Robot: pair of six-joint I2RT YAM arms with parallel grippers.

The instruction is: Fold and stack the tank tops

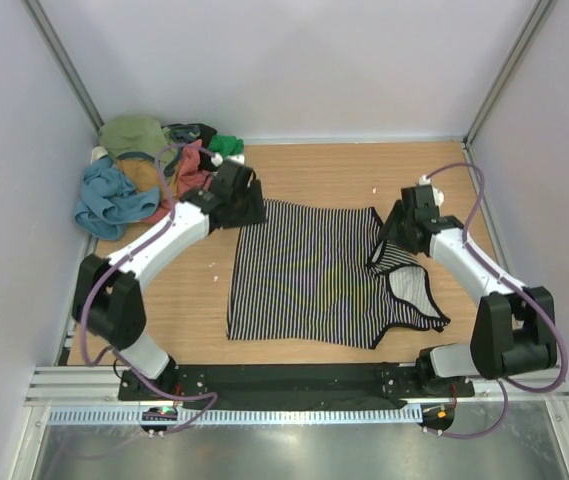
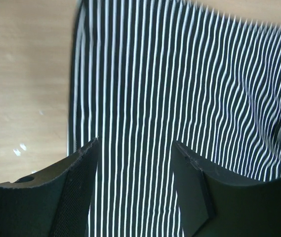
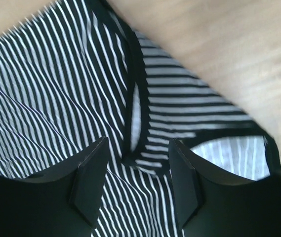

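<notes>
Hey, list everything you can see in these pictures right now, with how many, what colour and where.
Striped top: one, black and white, spread flat mid-table.
Pile of tops: one heap, olive, teal, coral and green among others, far left corner; exact count unclear.
Table: one, light wood, under everything.
Left gripper: one, black, open over the spread top's far left corner.
Right gripper: one, black, open over its straps on the right.

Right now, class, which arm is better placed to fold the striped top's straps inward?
Right. The right tool hangs open directly over the straps; the left tool is open over the striped top at its opposite, hem end.
</notes>
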